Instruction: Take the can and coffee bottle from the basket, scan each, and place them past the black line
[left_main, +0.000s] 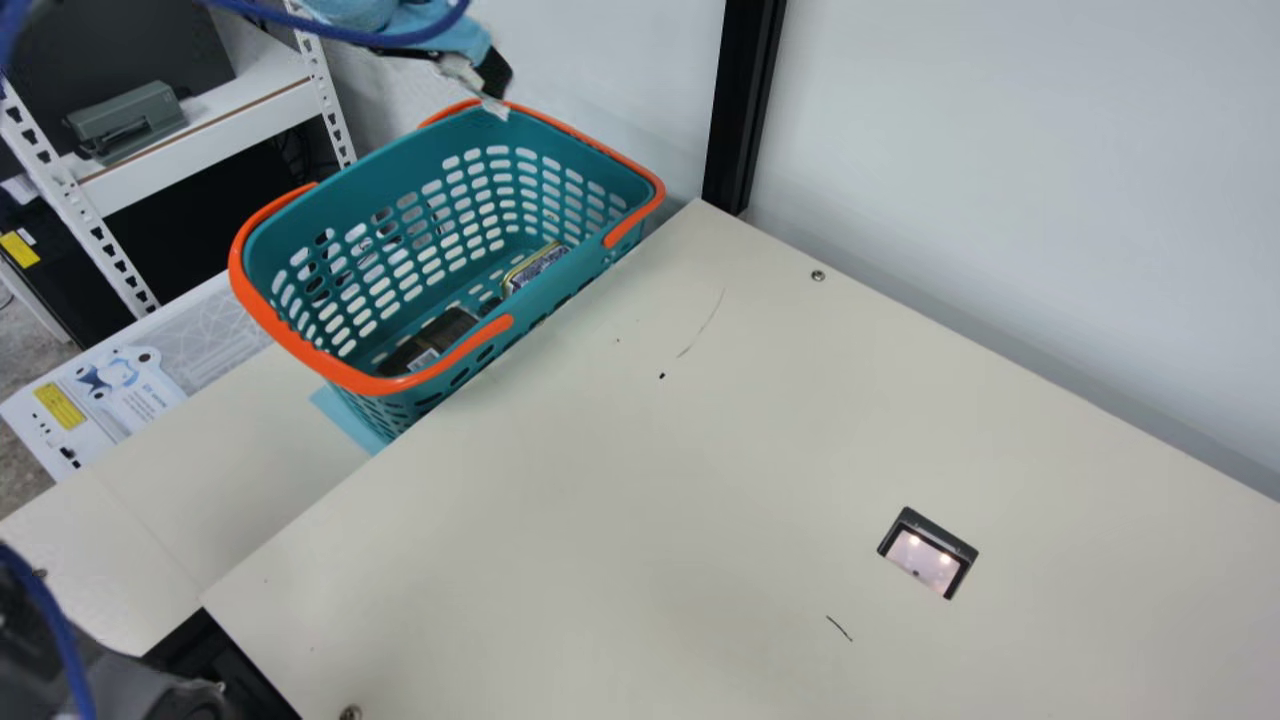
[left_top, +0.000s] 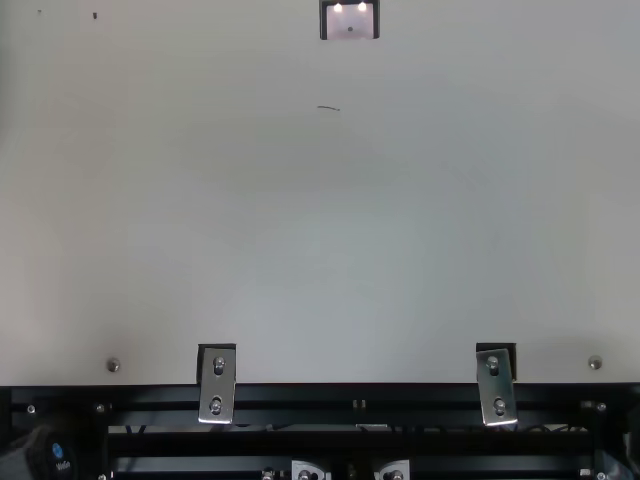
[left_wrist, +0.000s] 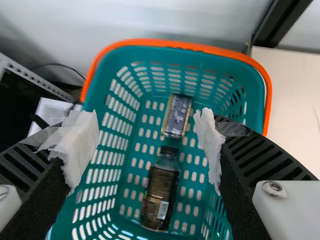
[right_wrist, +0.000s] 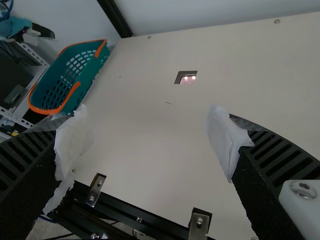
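My left gripper (left_main: 485, 85) is over the far rim of the teal basket (left_main: 375, 200) in the main view. In the left wrist view my left gripper (left_wrist: 147, 135) holds its taped fingers wide apart over the basket, nothing between them. Down on the basket floor, the dark coffee bottle (left_wrist: 161, 192) with a black cap lies on its side. The can (left_wrist: 177, 116), also lying down, is just beyond the bottle's cap. My right gripper (right_wrist: 145, 135) stands open and empty above the table, away from the basket (right_wrist: 70, 80).
A scanner window (left_main: 927, 555) is set into the cream table (left_main: 650, 480), with a short black line (left_main: 839, 628) near it. A black post (left_main: 742, 110) rises behind the table's far corner. Metal shelving (left_main: 200, 135) stands beyond the basket.
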